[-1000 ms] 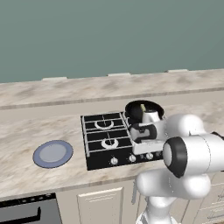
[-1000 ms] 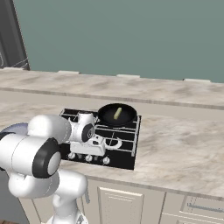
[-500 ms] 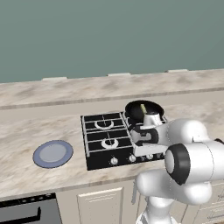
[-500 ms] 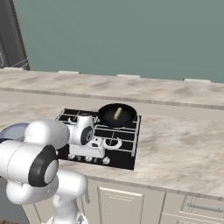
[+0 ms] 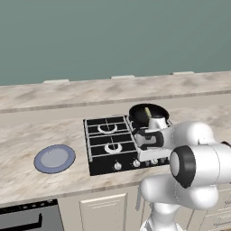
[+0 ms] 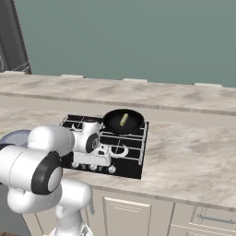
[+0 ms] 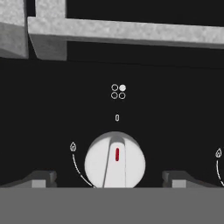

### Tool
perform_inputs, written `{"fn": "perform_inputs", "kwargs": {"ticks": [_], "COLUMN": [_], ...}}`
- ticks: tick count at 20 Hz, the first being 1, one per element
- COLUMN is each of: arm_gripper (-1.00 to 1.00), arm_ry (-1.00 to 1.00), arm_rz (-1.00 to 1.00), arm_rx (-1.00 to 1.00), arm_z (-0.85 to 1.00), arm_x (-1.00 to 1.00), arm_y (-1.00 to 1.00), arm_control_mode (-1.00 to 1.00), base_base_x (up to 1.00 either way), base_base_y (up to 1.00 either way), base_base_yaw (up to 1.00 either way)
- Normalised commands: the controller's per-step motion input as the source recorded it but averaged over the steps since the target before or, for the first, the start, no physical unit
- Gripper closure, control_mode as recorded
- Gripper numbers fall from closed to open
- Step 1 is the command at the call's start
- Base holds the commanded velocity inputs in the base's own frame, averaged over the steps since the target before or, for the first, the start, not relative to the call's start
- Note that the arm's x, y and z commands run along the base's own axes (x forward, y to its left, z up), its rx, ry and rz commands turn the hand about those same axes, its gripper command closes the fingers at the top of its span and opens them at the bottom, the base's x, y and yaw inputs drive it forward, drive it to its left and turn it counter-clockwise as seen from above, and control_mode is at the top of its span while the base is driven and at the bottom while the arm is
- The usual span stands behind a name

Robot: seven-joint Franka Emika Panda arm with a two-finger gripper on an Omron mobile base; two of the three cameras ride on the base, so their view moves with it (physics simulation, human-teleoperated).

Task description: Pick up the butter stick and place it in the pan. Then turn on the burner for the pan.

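Observation:
The black pan (image 5: 155, 110) (image 6: 131, 123) sits on the stove's back right burner, with the pale yellow butter stick (image 5: 148, 111) (image 6: 123, 120) lying inside it. My gripper (image 5: 145, 157) (image 6: 95, 162) (image 7: 111, 180) points down at the stove's front knob row and is open. In the hand view a white knob (image 7: 115, 162) with a red mark stands between my two dark fingertips (image 7: 41, 179), with a gap on each side. Above the knob, a burner diagram (image 7: 118, 91) has its upper right dot filled.
The black cooktop (image 5: 108, 135) (image 6: 133, 159) is set into a marble counter, with more knobs (image 5: 117, 166) along its front edge. A blue-grey plate (image 5: 55, 158) lies on the counter left of the stove. Grey grate bars (image 7: 122, 31) run across the top of the hand view.
The hand stays over the knob row while the elbow shifts slightly. The pan and the butter stick have not moved.

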Motion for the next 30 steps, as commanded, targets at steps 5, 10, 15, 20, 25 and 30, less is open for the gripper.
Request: {"fn": "perform_inputs", "kwargs": {"ticks": [5,10,15,20,25,30], "arm_gripper": [1.00,1.00,1.00,1.00,1.00,1.00], "arm_ry": [0.00,0.00,0.11,0.04,-0.06,-0.12], "arm_rz": [0.00,0.00,0.00,0.04,0.17,0.22], "arm_rx": [0.00,0.00,-0.05,-0.01,0.00,-0.03], "arm_z": [-0.18,-0.16,-0.32,-0.17,-0.16,-0.20], "arm_x": [0.06,0.00,0.01,0.10,-0.04,-0.25], "arm_y": [0.01,0.11,0.12,-0.02,-0.01,0.00], "arm_control_mode": [-1.00,-1.00,-1.00,-1.00,-1.00,-1.00], "base_base_x": [0.00,0.00,0.00,0.00,0.00,0.00], "base_base_y": [0.00,0.00,0.00,0.00,0.00,0.00], "base_base_yaw": [0.00,0.00,0.00,0.00,0.00,0.00]}}
